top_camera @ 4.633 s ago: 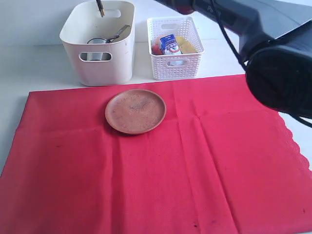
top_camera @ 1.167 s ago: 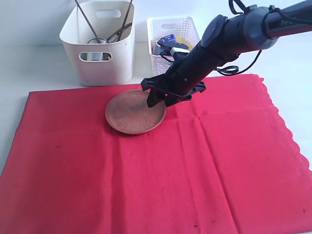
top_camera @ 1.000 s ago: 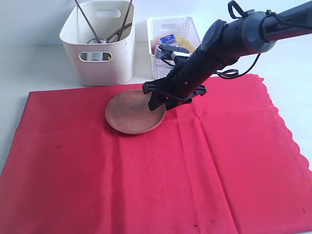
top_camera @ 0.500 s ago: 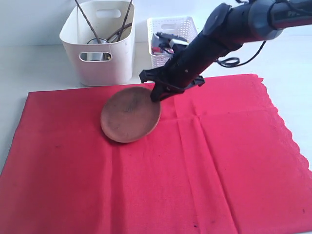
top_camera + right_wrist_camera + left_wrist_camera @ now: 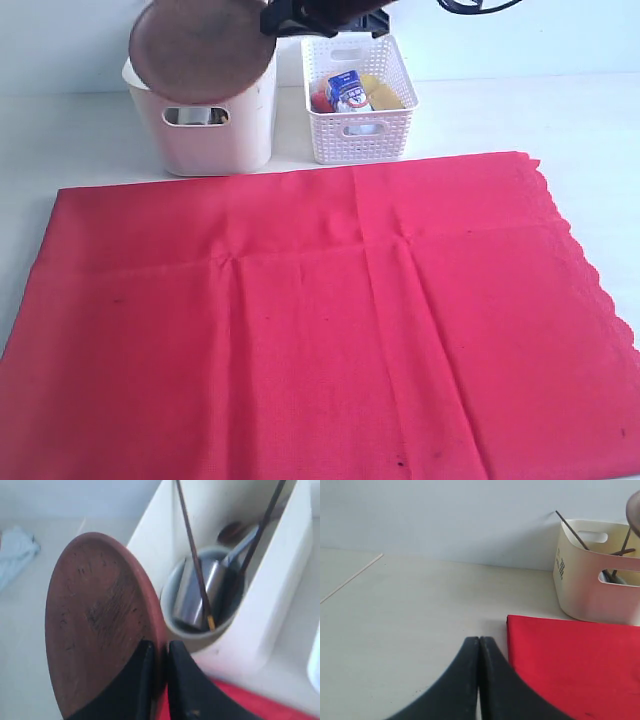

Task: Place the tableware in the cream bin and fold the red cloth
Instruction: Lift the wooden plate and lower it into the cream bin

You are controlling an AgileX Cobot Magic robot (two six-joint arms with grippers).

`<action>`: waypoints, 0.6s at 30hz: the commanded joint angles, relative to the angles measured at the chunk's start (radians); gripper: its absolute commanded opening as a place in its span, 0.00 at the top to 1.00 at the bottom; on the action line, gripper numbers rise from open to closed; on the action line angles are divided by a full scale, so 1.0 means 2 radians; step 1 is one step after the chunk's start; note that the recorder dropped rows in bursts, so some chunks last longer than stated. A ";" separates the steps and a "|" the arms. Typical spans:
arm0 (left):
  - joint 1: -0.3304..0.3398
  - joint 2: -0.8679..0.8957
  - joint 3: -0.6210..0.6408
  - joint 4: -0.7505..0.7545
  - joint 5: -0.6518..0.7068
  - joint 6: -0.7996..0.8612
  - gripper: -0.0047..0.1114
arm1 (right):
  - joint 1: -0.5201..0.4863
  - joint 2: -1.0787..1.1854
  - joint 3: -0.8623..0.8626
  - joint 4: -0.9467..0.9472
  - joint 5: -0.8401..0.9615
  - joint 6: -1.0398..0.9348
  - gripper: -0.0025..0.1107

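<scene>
Two black fingers [image 5: 137, 680] of the right gripper [image 5: 159, 650] are closed on the rim of the round brown clay plate [image 5: 100, 620], one finger on each face, so the plate is firmly pinched. In the exterior view this gripper [image 5: 300, 15] sits at the top edge, just left of centre. The plate [image 5: 200, 50] hangs from it in the upper left of the frame, lifted clear of the table and tilted with a flat face towards the camera. It covers the upper rim of the tall cream plastic bin [image 5: 215, 135]; whether it touches the bin cannot be told.

Inside the bin, the right wrist view shows a pale green-white bowl [image 5: 190, 632] holding steel pieces [image 5: 192, 600]. Dark chopsticks [image 5: 192, 555] stand in it, and one shows a yellow tip.

Just right of the bin in the exterior view stands a small white lattice basket [image 5: 360, 130] with a blue and white milk carton [image 5: 350, 92] inside.

The large bright red cloth [image 5: 300, 320] lies spread and unfolded across the lower part of the frame. It has creases through its middle and its scalloped edge on the right.

The left gripper [image 5: 479, 645] has its two dark fingers pressed together with nothing between them. It sits well above the pale tabletop [image 5: 395, 620], just beside a corner of the red cloth [image 5: 570, 660].
</scene>
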 commanded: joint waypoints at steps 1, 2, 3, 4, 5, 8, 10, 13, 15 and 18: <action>0.002 0.001 0.000 -0.002 -0.002 -0.001 0.95 | 0.001 0.044 -0.026 0.047 -0.100 -0.004 0.98; 0.002 0.001 0.000 -0.002 -0.002 -0.001 0.95 | 0.001 0.055 -0.030 0.061 -0.110 -0.004 0.98; 0.002 0.001 0.000 -0.002 -0.002 -0.001 0.95 | 0.002 0.069 -0.038 0.081 -0.119 -0.004 0.98; 0.002 0.001 0.000 -0.002 -0.002 -0.001 0.95 | 0.003 0.083 -0.048 0.094 -0.124 -0.011 0.98; 0.002 0.001 0.000 -0.002 -0.002 -0.001 0.95 | 0.003 0.093 -0.057 0.098 -0.125 -0.020 0.98; 0.002 0.001 0.000 -0.002 -0.002 -0.001 0.95 | 0.006 0.129 -0.097 0.102 -0.105 -0.021 0.98; 0.002 0.001 0.000 -0.002 -0.002 -0.001 0.95 | 0.010 0.146 -0.117 0.106 -0.101 -0.030 0.98; 0.002 0.001 0.000 -0.002 -0.002 -0.001 0.95 | 0.012 0.159 -0.132 0.107 -0.103 -0.030 0.97; 0.002 0.001 0.000 -0.002 -0.002 -0.001 0.95 | 0.015 0.160 -0.133 0.104 -0.108 -0.029 0.91; 0.002 0.001 0.000 -0.002 -0.002 -0.001 0.95 | 0.021 0.160 -0.133 0.104 -0.112 -0.029 0.74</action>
